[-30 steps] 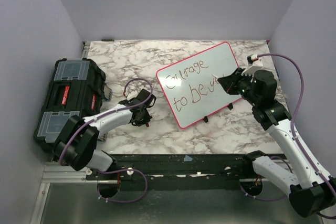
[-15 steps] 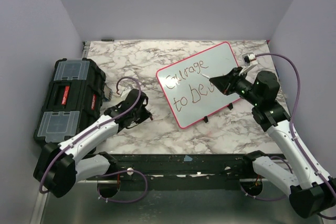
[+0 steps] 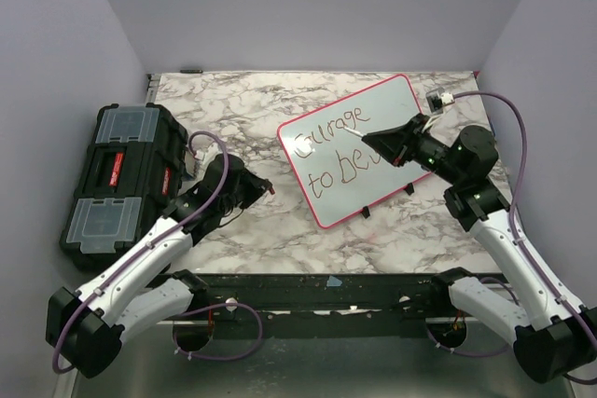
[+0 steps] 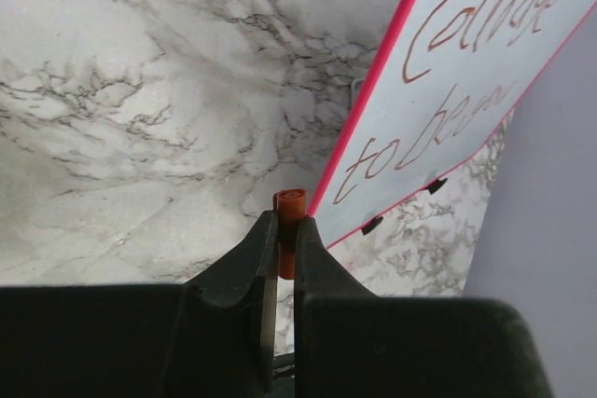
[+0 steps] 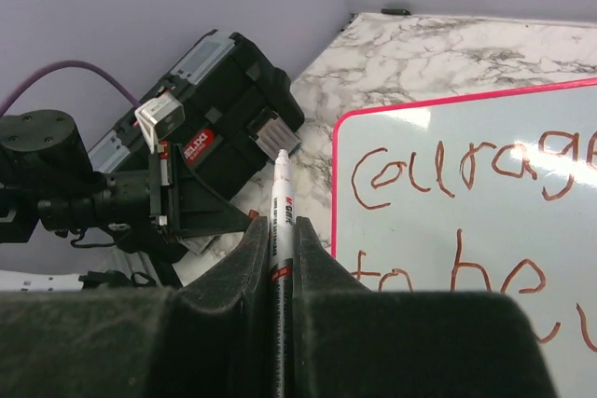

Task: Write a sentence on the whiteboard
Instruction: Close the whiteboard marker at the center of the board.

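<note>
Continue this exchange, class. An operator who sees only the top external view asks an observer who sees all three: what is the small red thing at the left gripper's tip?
Observer: The left wrist view shows the left gripper shut on a short orange-red cap.
Operator: Is the marker touching the whiteboard?
Observer: In the right wrist view the right gripper clamps it, and its tip shows against the black toolbox, not the board, so it seems off the surface.
Operator: What follows "be"?
Observer: The left wrist view shows the sentence unhidden: only wavy, unreadable strokes there.
</note>
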Tool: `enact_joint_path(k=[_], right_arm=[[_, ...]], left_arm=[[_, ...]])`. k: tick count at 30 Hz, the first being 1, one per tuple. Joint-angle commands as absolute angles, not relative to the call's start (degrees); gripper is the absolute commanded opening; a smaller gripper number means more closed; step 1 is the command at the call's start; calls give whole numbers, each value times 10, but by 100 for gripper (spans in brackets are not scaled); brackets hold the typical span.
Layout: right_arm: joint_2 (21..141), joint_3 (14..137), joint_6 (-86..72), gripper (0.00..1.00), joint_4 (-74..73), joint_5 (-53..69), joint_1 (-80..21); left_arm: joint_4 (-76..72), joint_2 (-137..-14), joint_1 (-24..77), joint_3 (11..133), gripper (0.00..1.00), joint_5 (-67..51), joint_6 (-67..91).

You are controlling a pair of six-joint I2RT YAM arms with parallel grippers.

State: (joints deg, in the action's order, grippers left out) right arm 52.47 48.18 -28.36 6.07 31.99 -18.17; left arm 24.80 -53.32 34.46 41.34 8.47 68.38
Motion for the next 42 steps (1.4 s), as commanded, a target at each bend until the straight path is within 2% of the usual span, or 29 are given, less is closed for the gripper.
enact_joint_path(k=[1, 4, 6, 17, 22, 25, 31, 42], right_arm=[[532, 478, -291, 1, 104, 336, -191], [542, 492, -288, 1, 96, 329, -195], [551, 503, -283, 1, 87, 323, -198], [592, 521, -271, 1, 121, 300, -232], [614, 527, -265, 1, 139, 290, -252], [626, 540, -262, 1, 141, 287, -261], [641, 559, -248, 1, 130, 271, -295], [661, 565, -215, 1, 101, 193, -373]], left_arm=[[150, -523, 332, 411, 0, 65, 682], [-4, -529, 320, 373, 0, 2, 662], [-53, -551, 309, 370, 0, -40, 664], [-37, -642, 272, 463, 0, -99, 791], [-90, -647, 271, 451, 0, -96, 889], [-69, -653, 272, 467, 0, -92, 934], [108, -686, 272, 571, 0, -99, 1006], [104, -674, 277, 553, 0, -113, 1059]])
